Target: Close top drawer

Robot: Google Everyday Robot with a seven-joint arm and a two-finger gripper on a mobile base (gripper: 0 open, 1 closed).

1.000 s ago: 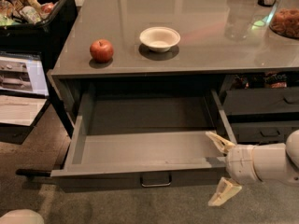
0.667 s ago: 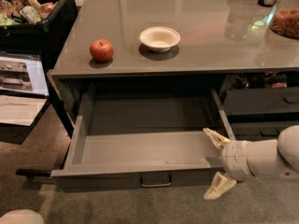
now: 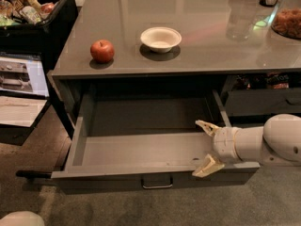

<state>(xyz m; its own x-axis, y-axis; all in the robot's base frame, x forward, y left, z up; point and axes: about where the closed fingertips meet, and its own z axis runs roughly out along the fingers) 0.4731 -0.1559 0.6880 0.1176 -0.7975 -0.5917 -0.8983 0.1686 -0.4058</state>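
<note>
One drawer was open, with the gripper [image 3: 197, 148] at its right end.

- **Far left:** a black bin [image 3: 47, 29] of mixed packets sat beside the tabletop's left edge. A lit screen was lower down in front of it.
- **Tabletop:** a red apple [image 3: 102, 51] stood on the grey tabletop [image 3: 211, 48] near its left front corner. The white bowl [image 3: 161, 39] sat to the apple's right and a little farther back, not touching it.
- **Drawer:** the top drawer [image 3: 136, 149] was directly under the tabletop, pulled well out toward the near side. Its grey tray was exposed and its front panel was nearest. The small metal pull handle [image 3: 157, 181] sat at the centre of the front face, with nothing touching it.
- **End effector:** the gripper was at the drawer's near right corner, pointing left. Its jaws were spread wide and held nothing.
  - The far finger [image 3: 207, 127] hung over the tray by the right side wall.
  - The near finger [image 3: 208, 165] lay at the front panel's top edge; whether it touched, couldn't tell.
- **Arm:** the white arm [image 3: 268, 142] came in from the right, over the drawer's right end.
- **Right of the open drawer:** a narrower grey drawer [image 3: 263, 101] sat under the tabletop, its front set farther back.
- **Far right on top:** a clear container [image 3: 240, 13] and a jar [image 3: 288, 22] with brown-orange contents.
</note>
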